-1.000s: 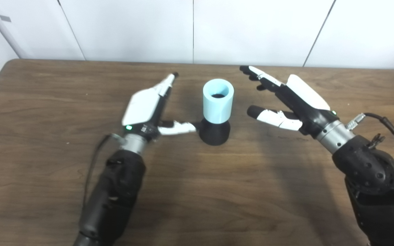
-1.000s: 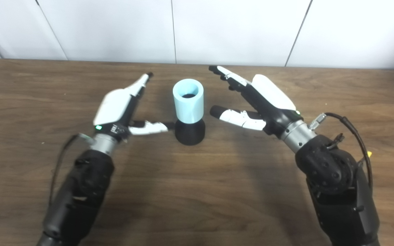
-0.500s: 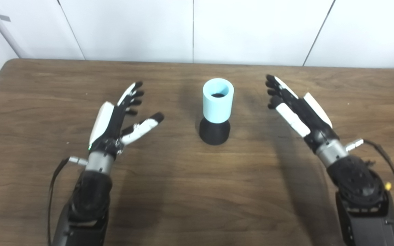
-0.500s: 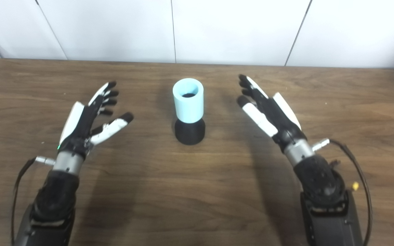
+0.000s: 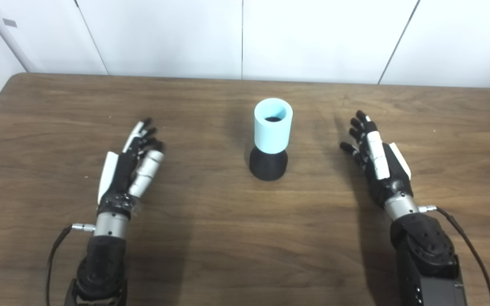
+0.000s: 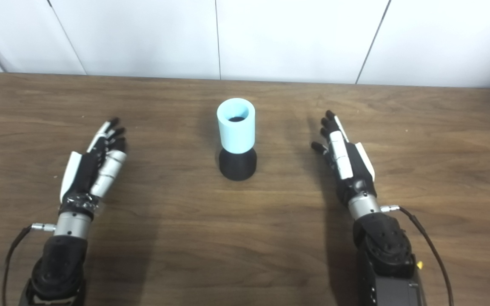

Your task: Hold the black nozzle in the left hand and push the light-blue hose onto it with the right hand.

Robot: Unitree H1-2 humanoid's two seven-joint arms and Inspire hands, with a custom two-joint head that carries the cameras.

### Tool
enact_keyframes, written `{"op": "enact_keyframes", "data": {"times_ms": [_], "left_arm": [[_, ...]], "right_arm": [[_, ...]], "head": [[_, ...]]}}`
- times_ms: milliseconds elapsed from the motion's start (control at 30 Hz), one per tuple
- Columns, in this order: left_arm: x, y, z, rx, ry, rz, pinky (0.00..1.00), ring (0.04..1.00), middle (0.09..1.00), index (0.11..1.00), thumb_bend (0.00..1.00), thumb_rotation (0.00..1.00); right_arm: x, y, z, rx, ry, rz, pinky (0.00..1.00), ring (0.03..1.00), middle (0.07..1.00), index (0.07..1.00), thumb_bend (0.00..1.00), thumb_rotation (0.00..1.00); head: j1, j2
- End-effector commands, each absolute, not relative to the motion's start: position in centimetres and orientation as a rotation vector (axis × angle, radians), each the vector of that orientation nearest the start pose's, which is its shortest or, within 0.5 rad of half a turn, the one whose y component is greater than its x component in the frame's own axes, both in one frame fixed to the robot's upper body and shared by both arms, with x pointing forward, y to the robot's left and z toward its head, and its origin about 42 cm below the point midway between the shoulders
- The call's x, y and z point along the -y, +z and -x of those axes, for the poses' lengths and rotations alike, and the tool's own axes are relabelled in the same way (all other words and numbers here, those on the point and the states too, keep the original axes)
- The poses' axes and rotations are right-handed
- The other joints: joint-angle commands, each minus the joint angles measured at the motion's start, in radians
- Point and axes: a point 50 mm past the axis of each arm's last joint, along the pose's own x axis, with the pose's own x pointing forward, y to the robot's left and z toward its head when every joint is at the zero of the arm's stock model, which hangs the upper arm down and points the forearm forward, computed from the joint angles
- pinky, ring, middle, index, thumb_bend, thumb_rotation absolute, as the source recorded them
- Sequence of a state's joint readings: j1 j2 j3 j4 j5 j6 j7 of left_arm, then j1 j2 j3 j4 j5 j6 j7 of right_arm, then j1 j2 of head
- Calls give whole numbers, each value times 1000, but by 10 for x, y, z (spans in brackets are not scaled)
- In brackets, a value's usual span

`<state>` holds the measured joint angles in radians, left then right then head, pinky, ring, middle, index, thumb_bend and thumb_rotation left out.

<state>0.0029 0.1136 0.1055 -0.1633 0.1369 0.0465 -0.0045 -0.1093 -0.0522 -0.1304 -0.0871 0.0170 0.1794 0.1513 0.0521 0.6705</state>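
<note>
Hose stands upright, seated on the nozzle, mid-table | left hand empty, fingers extended and loosely apart, well left of the nozzle | right hand empty, fingers spread, well right of it | neither hand touches hose or nozzle

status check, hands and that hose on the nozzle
Left hand open, empty. Right hand open, empty. Light-blue hose seated upright on black nozzle, table centre, both hands clear of it. Nothing in the way.
</note>
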Motion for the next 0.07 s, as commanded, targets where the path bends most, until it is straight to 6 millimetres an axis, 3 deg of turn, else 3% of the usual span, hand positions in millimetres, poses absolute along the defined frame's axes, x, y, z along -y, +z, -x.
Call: {"op": "enact_keyframes", "data": {"times_ms": [0, 33], "left_arm": [[-271, 150, -290, 193, 110, -176, 870, 898, 929, 972, 551, 936], [-271, 147, -291, 192, 110, -161, 876, 899, 928, 969, 538, 954]], "right_arm": [[254, 143, -318, 74, 29, 27, 967, 986, 986, 1000, 575, 1000], [255, 141, -319, 73, 26, 29, 974, 989, 985, 1000, 582, 1000]], "head": [[4, -11], [6, -18]]}}
